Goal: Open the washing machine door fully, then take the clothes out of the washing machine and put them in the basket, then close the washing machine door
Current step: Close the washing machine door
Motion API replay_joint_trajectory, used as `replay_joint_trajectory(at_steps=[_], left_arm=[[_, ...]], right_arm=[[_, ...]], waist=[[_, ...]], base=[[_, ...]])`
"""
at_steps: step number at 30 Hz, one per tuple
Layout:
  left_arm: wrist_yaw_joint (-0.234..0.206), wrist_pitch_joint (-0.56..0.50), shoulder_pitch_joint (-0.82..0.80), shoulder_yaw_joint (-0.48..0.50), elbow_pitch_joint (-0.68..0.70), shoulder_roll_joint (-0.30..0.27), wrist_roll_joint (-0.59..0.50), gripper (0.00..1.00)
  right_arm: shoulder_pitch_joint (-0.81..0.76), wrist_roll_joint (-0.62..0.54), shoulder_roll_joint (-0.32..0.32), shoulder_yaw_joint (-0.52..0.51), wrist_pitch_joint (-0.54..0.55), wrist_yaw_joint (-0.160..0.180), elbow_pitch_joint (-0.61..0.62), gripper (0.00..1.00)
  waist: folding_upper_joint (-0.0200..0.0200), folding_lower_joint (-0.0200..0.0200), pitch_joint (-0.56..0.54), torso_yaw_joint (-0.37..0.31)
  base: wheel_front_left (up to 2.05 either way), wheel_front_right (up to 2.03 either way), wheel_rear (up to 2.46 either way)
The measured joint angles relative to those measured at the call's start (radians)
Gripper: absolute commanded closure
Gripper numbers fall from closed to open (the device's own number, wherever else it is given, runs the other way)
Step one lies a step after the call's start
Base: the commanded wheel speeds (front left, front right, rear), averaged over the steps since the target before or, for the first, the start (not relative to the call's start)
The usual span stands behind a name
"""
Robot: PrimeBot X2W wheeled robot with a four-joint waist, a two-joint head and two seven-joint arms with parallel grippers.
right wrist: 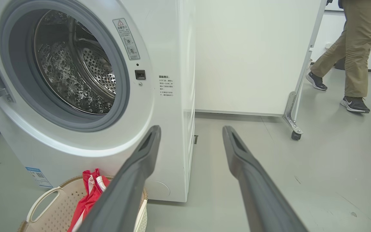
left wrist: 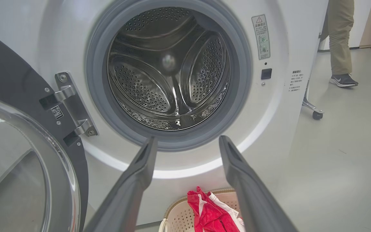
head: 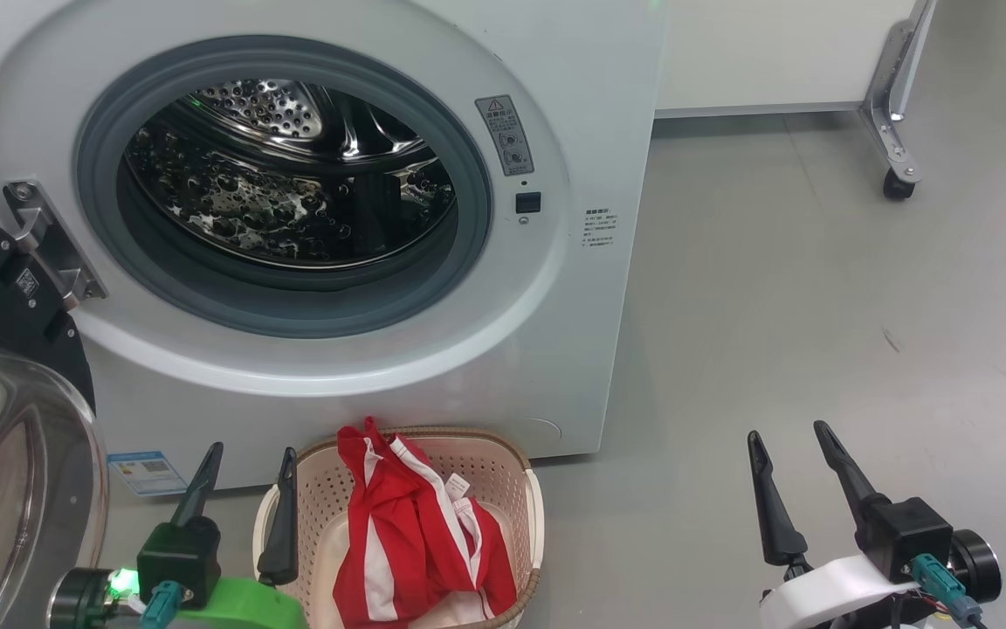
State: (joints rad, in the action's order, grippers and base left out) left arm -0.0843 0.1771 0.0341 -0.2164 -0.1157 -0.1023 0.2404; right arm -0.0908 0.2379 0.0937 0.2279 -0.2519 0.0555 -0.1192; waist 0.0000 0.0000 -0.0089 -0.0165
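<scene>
The washing machine door point(head: 5, 472) is standing open just left of the left gripper point(head: 254, 449), its hinge ahead and its free edge toward the robot. This arm is nearer than the right gripper point(head: 787, 430). Both grippers are keeping their fingers apart, holding nothing. The door is showing a glossy black ring and bulging clear glass. The red, white-striped clothes point(head: 407, 533) are lying in the basket point(head: 503, 454), just right of the left gripper.
</scene>
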Motion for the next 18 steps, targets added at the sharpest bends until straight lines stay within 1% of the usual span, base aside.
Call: replay_joint_trajectory(at_steps=[10,18], left_arm=[[-0.009,-0.031,0.026,0.003,0.046,-0.002,-0.012,0.00],[-0.016,-0.046,0.034,0.015,0.070,-0.001,-0.022,0.00]], right_arm=[[-0.001,0.000,0.003,-0.001,0.009,0.001,0.016,0.00],[-0.001,0.000,0.010,-0.003,0.010,0.001,0.025,0.00]], waist=[[0.0000,0.0000,0.005,0.000],[0.0000,0.0000,0.007,-0.001]], base=[[-0.01,0.01,-0.01],[-0.40,0.40,0.00]])
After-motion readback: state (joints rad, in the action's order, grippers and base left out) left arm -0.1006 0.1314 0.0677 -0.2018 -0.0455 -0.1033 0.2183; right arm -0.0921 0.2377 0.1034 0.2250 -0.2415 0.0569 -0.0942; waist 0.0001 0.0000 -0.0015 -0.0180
